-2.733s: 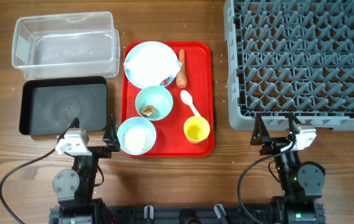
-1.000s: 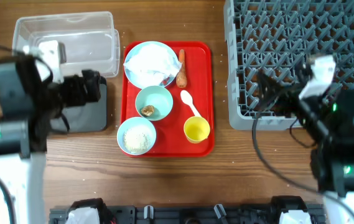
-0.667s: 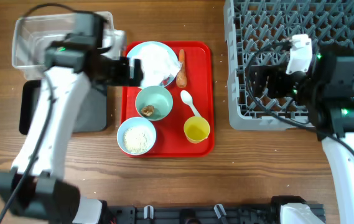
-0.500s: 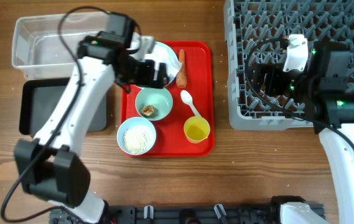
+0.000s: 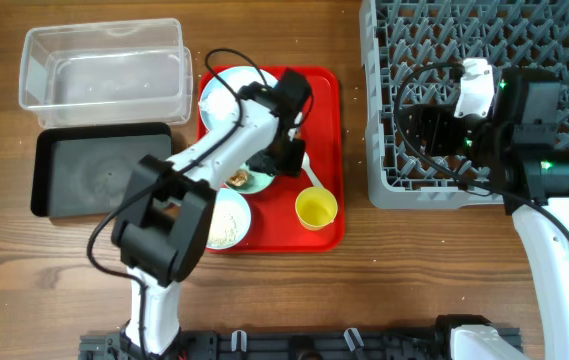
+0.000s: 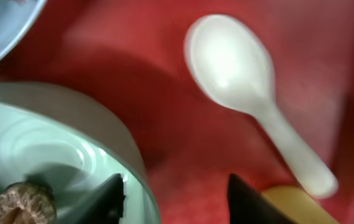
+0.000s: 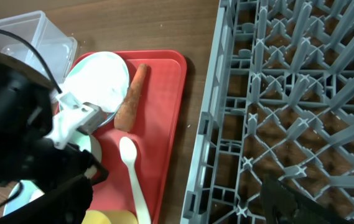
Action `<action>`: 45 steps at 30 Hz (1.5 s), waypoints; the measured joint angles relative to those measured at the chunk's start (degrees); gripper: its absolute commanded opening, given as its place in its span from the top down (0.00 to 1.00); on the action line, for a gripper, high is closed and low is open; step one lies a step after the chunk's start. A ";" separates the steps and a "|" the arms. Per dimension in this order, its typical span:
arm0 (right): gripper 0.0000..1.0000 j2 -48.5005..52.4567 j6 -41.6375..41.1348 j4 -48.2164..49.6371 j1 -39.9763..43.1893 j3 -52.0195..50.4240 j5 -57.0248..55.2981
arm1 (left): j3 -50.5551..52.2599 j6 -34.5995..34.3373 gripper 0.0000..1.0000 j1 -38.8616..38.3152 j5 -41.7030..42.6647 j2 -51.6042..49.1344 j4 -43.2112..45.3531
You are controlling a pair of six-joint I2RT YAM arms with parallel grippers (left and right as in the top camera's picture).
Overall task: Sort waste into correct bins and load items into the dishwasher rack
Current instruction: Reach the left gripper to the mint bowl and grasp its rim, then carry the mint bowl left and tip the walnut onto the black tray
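Centrally on the tabletop lies the red tray (image 5: 326, 85), over which the left gripper (image 6: 177, 199) hangs low. Its two dark fingertips (image 6: 111, 198) stand apart and empty, one at the rim of the mint-green bowl (image 6: 52, 143), the other beside the yellow cup (image 6: 292, 208). The bowl holds a small brown food scrap (image 6: 18, 202), rough and rounded, against its glossy inner wall. The white plastic spoon (image 6: 257, 106) lies flat on the tray just past the fingertips, bowl end toward the far edge and handle running toward the cup. It is smooth, white and untouched by either finger. The orange carrot (image 7: 130, 96) lies lengthwise along the tray's far right part, just beside the pale blue plate (image 7: 99, 74). Toward the near edge sits the pale blue bowl (image 5: 222, 218), filled with white rice grains (image 5: 222, 225). The clear plastic tub (image 5: 104, 65) occupies the far left corner; the shallow black tray (image 5: 99, 170) lies just nearward of it along the left edge. The grey dishwasher rack (image 5: 484, 60) fills the far right corner, its pegs upright. The right gripper (image 5: 419, 128) hovers above the rack's near left part, its fingers parted wide.
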State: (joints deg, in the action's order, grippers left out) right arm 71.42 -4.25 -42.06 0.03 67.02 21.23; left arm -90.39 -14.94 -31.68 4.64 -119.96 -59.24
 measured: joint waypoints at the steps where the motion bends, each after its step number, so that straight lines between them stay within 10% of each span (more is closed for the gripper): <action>1: 0.11 0.00 0.00 0.00 0.00 0.00 0.00 | 0.00 -1.07 0.82 -0.20 -1.05 -0.39 -0.07; 3: 0.12 0.00 0.00 -0.15 0.00 0.00 0.02 | 0.00 -2.47 0.96 -0.20 -2.91 -0.57 -0.02; 20: 0.12 0.02 0.00 -0.81 0.00 0.00 0.20 | -11.17 -3.39 0.96 2.67 -5.66 7.93 -13.25; 36: 0.11 0.02 0.00 -1.66 0.00 0.00 0.20 | -9.44 17.49 0.96 48.33 25.68 15.17 -19.96; 45: 0.11 0.04 -0.02 -1.68 0.00 0.00 0.20 | 10.29 31.34 0.96 70.90 51.06 14.97 -5.86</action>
State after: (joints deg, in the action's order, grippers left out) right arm 71.46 -4.27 -43.75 0.03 67.02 21.43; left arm -80.09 16.40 39.22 55.70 -104.99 -65.10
